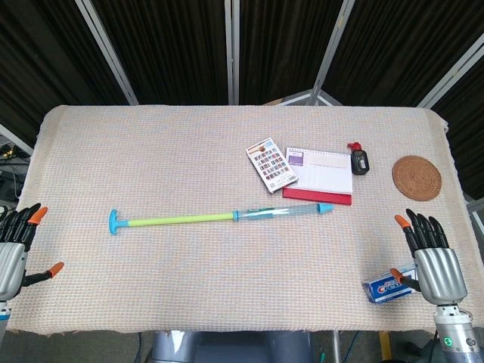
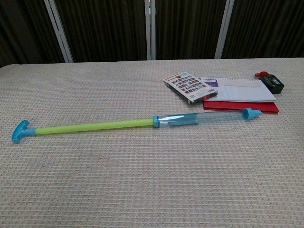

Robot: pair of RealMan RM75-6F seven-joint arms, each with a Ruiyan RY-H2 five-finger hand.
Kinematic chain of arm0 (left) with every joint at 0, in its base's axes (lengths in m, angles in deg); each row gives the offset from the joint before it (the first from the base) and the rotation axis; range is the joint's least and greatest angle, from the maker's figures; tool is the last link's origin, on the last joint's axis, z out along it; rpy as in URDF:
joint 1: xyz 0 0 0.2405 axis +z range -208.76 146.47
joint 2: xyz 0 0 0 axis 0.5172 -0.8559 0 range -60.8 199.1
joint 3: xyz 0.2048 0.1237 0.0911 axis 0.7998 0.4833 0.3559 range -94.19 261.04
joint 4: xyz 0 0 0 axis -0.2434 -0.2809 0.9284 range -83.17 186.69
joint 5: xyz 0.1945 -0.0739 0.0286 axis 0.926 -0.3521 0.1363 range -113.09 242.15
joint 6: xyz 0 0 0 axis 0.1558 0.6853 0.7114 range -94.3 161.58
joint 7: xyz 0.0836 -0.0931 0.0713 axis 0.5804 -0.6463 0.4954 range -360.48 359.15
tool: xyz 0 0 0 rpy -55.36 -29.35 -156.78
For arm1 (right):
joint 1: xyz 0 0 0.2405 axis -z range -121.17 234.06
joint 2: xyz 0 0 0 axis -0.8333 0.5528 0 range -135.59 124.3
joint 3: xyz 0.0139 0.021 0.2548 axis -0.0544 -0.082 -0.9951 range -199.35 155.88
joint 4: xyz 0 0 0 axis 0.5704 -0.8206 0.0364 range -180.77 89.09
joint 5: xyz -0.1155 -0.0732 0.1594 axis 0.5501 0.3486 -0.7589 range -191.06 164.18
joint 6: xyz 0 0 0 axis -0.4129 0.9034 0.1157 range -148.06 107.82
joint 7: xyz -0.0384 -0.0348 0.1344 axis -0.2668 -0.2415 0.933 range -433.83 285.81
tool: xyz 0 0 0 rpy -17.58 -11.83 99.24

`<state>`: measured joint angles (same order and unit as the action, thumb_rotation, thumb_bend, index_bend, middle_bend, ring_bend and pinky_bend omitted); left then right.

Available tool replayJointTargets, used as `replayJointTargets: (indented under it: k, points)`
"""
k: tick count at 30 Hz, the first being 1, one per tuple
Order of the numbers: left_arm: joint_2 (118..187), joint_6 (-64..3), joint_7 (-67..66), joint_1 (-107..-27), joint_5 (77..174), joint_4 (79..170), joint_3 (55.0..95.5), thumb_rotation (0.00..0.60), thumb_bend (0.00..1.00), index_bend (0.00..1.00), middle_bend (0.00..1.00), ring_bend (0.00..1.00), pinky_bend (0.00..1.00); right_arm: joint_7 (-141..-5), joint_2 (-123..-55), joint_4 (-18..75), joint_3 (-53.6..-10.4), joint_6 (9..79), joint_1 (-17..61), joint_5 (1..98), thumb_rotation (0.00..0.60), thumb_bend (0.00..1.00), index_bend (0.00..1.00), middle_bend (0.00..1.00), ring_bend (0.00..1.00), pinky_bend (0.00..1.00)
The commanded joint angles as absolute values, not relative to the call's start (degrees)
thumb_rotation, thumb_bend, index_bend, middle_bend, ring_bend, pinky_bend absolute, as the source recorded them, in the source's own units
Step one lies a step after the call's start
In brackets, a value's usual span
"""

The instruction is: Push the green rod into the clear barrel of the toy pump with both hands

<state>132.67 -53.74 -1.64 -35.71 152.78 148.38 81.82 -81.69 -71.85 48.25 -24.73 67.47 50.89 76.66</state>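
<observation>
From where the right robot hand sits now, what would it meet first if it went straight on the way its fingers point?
Probably nothing soon: the right robot hand points up-table over bare woven cloth. The round wicker coaster lies in that line first, though height is unclear.

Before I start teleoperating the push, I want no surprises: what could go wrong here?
The clear barrel's blue nozzle lies against the red-edged notebook; pushing the long green rod could shove it. The barrel may roll on the woven cloth. The right hand sits over a small blue packet and could drag it.
</observation>
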Motion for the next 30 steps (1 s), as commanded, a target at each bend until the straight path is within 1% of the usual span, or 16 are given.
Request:
replayJointTargets:
  k: [1, 6, 10, 11, 12, 13, 14, 15, 16, 18, 19, 21, 24, 26, 30]
  points:
    - [132.68, -53.67, -1.48, -35.72, 152.82, 148.36, 81.87, 0.600, 0.00, 0.00, 0.00, 0.00, 0.00, -81.39, -71.65, 48.34, -24.71, 67.67, 51.01, 76.85, 0.600, 0.00, 0.00, 0.00, 0.00, 0.00]
    - [132.72, -53.37, -1.41, -35.65, 152.48, 148.01, 81.95, 0.600, 0.00, 0.00, 0.00, 0.00, 0.00, -81.34, -71.63, 48.38, -24.56, 67.56, 51.01, 77.12, 0.600, 0.00, 0.00, 0.00, 0.00, 0.00]
    - [132.68, -53.62, -1.55, -35.55, 152.50, 148.20, 81.86, 0.600, 0.00, 0.00, 0.00, 0.00, 0.00, -80.94, -71.83, 48.13, -24.28, 65.53, 50.25, 76.79, 0.600, 0.00, 0.00, 0.00, 0.00, 0.00]
    - [132.68, -53.69, -1.43, -35.58, 152.62, 148.24, 81.82, 0.600, 0.00, 0.00, 0.00, 0.00, 0.00, -80.81, -71.82, 48.03, -24.45, 64.56, 49.66, 76.59, 0.600, 0.00, 0.00, 0.05, 0.04, 0.00]
    - [132.71, -53.69, -1.31, -35.61, 152.65, 148.22, 81.80, 0.600, 0.00, 0.00, 0.00, 0.00, 0.00, -80.71, -71.83, 47.98, -24.62, 63.88, 49.23, 76.41, 0.600, 0.00, 0.00, 0.12, 0.11, 0.00]
    - [132.84, -53.48, -1.07, -35.72, 152.61, 148.19, 81.78, 0.600, 0.00, 0.00, 0.00, 0.00, 0.00, -80.38, -72.08, 47.77, -25.26, 61.86, 47.83, 75.81, 0.600, 0.00, 0.00, 0.29, 0.29, 0.02]
    - [133.02, -52.86, -0.73, -35.95, 152.31, 147.97, 81.78, 0.600, 0.00, 0.00, 0.00, 0.00, 0.00, -80.71, -72.49, 47.19, -26.17, 57.41, 44.77, 75.29, 0.600, 0.00, 0.00, 0.42, 0.43, 0.09]
    - [133.30, -52.29, -0.36, -36.21, 151.78, 147.73, 81.60, 0.600, 0.00, 0.00, 0.00, 0.00, 0.00, -80.96, -73.25, 45.80, -27.83, 52.66, 41.37, 73.60, 0.600, 0.00, 0.00, 0.60, 0.63, 0.28]
    - [133.43, -52.04, -0.14, -36.28, 151.46, 147.61, 81.52, 0.600, 0.00, 0.00, 0.00, 0.00, 0.00, -81.23, -73.77, 44.92, -28.50, 50.57, 39.76, 72.99, 0.600, 0.00, 0.00, 0.73, 0.76, 0.52]
    - [133.64, -51.57, 0.23, -36.40, 150.84, 147.39, 81.41, 0.600, 0.00, 0.00, 0.00, 0.00, 0.00, -81.80, -74.98, 43.46, -29.59, 46.74, 36.87, 71.71, 0.600, 0.00, 0.00, 0.85, 0.89, 0.85]
    - [133.74, -51.38, 0.49, -36.42, 150.49, 147.25, 81.35, 0.600, 0.00, 0.00, 0.00, 0.00, 0.00, -81.90, -75.66, 42.82, -30.11, 44.97, 35.50, 71.05, 0.600, 0.00, 0.00, 0.89, 0.93, 0.94]
    - [134.10, -50.83, 1.10, -36.53, 149.64, 146.83, 81.20, 0.600, 0.00, 0.00, 0.00, 0.00, 0.00, -81.55, -77.60, 41.25, -31.36, 40.62, 32.14, 69.18, 0.600, 0.00, 0.00, 0.93, 0.98, 1.00]
    - [134.44, -50.10, 1.51, -36.71, 148.78, 146.38, 81.08, 0.600, 0.00, 0.00, 0.00, 0.00, 0.00, -80.82, -79.92, 39.41, -32.53, 36.02, 28.65, 66.93, 0.600, 0.00, 0.01, 0.98, 1.00, 1.00]
    - [134.63, -49.69, 1.70, -36.83, 148.20, 146.04, 80.93, 0.600, 0.00, 0.00, 0.00, 0.00, 0.00, -80.74, -81.82, 37.62, -33.11, 33.05, 26.24, 65.50, 0.600, 0.00, 0.03, 0.99, 1.00, 1.00]
    - [134.91, -49.24, 1.90, -37.02, 147.54, 145.62, 80.68, 0.600, 0.00, 0.00, 0.00, 0.00, 0.00, -81.21, -85.85, 34.05, -33.85, 29.68, 22.78, 63.24, 0.600, 0.00, 0.14, 1.00, 1.00, 1.00]
